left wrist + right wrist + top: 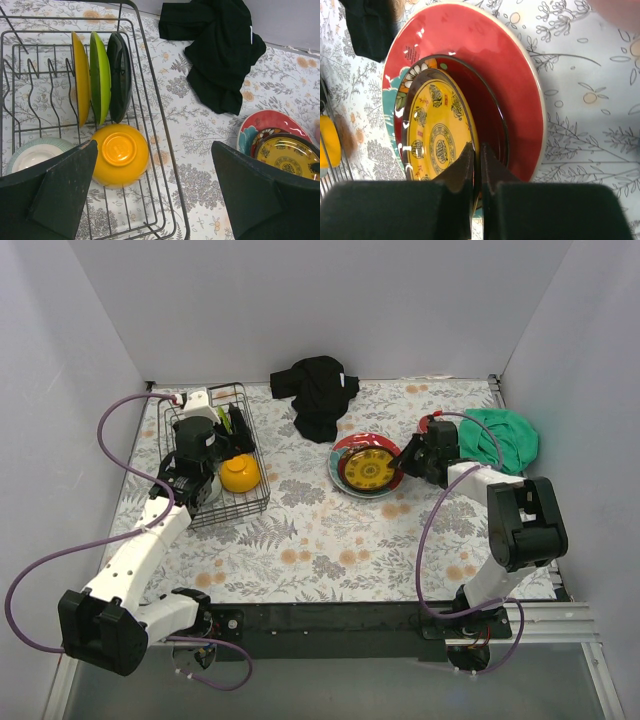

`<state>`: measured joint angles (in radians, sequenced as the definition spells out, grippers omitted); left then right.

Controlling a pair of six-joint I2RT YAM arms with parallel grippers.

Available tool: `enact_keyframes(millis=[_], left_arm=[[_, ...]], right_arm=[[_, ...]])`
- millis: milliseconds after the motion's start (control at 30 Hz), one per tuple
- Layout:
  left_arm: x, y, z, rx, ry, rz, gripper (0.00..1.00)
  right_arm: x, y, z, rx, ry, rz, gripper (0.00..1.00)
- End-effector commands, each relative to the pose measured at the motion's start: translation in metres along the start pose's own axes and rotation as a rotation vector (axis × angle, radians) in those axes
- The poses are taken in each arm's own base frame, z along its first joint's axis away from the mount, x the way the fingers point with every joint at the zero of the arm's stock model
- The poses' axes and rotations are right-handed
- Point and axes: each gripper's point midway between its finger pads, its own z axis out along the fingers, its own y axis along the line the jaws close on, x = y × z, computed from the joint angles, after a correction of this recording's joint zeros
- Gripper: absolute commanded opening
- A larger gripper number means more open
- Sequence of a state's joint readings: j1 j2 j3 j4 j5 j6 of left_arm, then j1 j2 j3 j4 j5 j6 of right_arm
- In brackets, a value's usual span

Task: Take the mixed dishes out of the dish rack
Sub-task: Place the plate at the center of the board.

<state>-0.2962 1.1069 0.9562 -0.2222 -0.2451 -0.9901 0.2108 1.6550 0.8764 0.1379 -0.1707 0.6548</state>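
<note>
Jaws of my right gripper (478,149) stand narrow, pinched on the dark rim of the patterned plate (437,135). My right wrist view shows this grip; the top view shows it too. That plate lies inside the red plate (515,85), which rests on the table (330,540) near its middle, well apart from the rack (154,95).

My left gripper (154,146) hangs above the rack's middle. Its fingers (55,195) are spread wide with nothing between them. Just past them the orange bowl (120,152) lies upside down on the rack floor, close to the right wall. To its left, the white bowl (35,155) is half hidden behind my left finger.

Beyond the bowls, three plates stand on edge in the dividers, side by side. They are the yellow plate (81,80), the green plate (100,75) and the black plate (121,75), the black one nearest the right wall. My left wrist view shows them plainly. The top view hides most of them behind my left arm and shows only the orange bowl clearly.

Farther out, the black cloth (220,55) lies crumpled on the table past the rack's far right corner. The green cloth (505,435) lies at the table's right edge behind my right arm, and only the top view shows it.
</note>
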Motion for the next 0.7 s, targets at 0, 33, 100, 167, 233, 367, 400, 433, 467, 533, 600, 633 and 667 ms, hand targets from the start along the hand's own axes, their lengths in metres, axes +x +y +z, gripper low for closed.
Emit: enact_keyframes(millis=[0, 33, 100, 167, 233, 367, 400, 433, 467, 533, 600, 633, 667], left_arm=[[-0.012, 0.009, -0.007, -0.030, -0.042, -0.020, 0.98], [-0.012, 0.010, -0.006, -0.031, -0.042, -0.020, 0.98], [-0.012, 0.010, -0.006, -0.033, -0.042, -0.021, 0.98], [-0.011, 0.010, -0.006, -0.030, -0.040, -0.023, 0.98], [-0.010, 0.011, -0.005, -0.028, -0.036, -0.023, 0.98], [-0.006, 0.008, -0.002, -0.016, -0.020, -0.025, 0.98], [-0.006, 0.008, -0.002, -0.014, -0.017, -0.024, 0.98], [-0.005, 0.008, -0.001, -0.015, -0.015, -0.023, 0.98], [-0.004, 0.007, -0.001, -0.011, -0.013, -0.024, 0.98], [-0.003, 0.009, 0.000, -0.018, -0.011, -0.023, 0.98], [-0.003, 0.011, 0.001, -0.025, -0.008, -0.019, 0.98], [-0.003, 0.012, 0.001, -0.030, -0.009, -0.019, 0.98], [-0.002, 0.011, 0.002, -0.028, -0.008, -0.017, 0.98]], right_arm=[[-0.028, 0.022, 0.006, -0.072, -0.075, -0.023, 0.13], [-0.026, 0.021, 0.007, -0.073, -0.069, -0.026, 0.16], [-0.024, 0.021, 0.008, -0.077, -0.063, -0.038, 0.25], [-0.021, 0.017, 0.009, -0.063, -0.051, -0.036, 0.32], [-0.018, 0.015, 0.008, -0.054, -0.043, -0.035, 0.39], [-0.014, 0.010, 0.006, -0.027, -0.027, -0.051, 0.53], [-0.013, 0.009, 0.004, -0.012, -0.018, -0.067, 0.56], [-0.014, 0.008, 0.003, -0.003, -0.016, -0.077, 0.58], [-0.014, 0.008, 0.003, 0.007, -0.014, -0.088, 0.62], [-0.013, 0.009, 0.000, 0.025, 0.001, -0.123, 0.66], [-0.014, 0.010, -0.003, 0.044, 0.004, -0.154, 0.70], [-0.010, 0.011, -0.005, 0.054, 0.020, -0.184, 0.72], [-0.012, 0.011, -0.005, 0.065, 0.013, -0.198, 0.75]])
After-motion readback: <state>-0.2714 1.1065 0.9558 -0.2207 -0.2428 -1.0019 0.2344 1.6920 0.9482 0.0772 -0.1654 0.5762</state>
